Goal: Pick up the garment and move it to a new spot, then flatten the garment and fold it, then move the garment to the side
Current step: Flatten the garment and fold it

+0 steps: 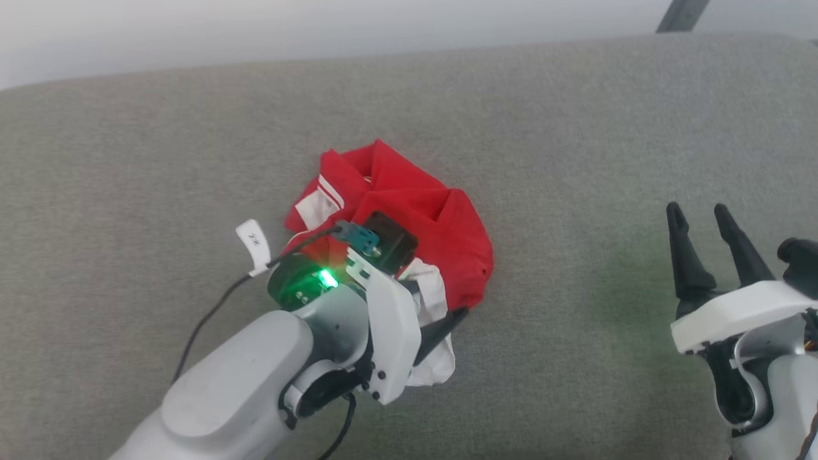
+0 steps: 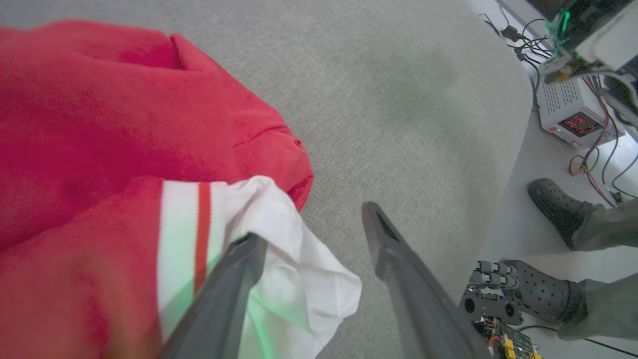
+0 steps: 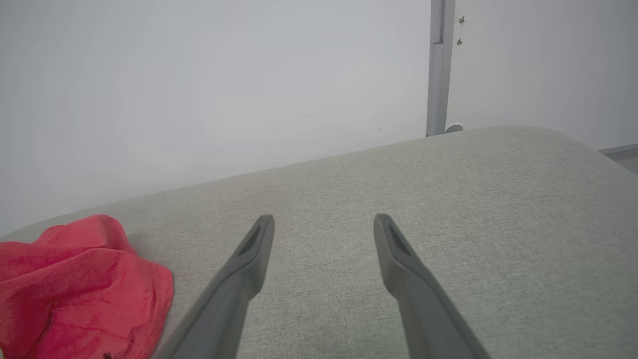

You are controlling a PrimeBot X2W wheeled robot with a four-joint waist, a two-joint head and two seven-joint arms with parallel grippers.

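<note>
Well, you had the garment (image 1: pixel 409 211) crumpled in a heap on the grey fabric surface (image 1: pixel 575 128). Your left pincer (image 2: pixel 313 224) stood open at its white edge, one finger over the cloth. Your right pincer (image 1: pixel 698 214) was open too, well apart.

Grey padded cushion (image 1: pixel 575 128) set against a plain pale wall (image 3: pixel 199 75), with lab clutter off to one side.

The cushion is covered in a coarse grey-beige weave with a rounded far edge and corner, lit softly and evenly (a faint green cast lies on the fabric in places). The wall behind is bare and off-white, and a slim grey metal post (image 3: pixel 437 65) stands upright just past the cushion's edge. Beyond the rounded corner, the pale floor (image 2: pixel 528 239) carries a white power supply (image 2: pixel 563 107) with a red digit display, a tangle of dark cables (image 2: pixel 598 159), and a person's two dark perforated clogs (image 2: pixel 553 204).
</note>
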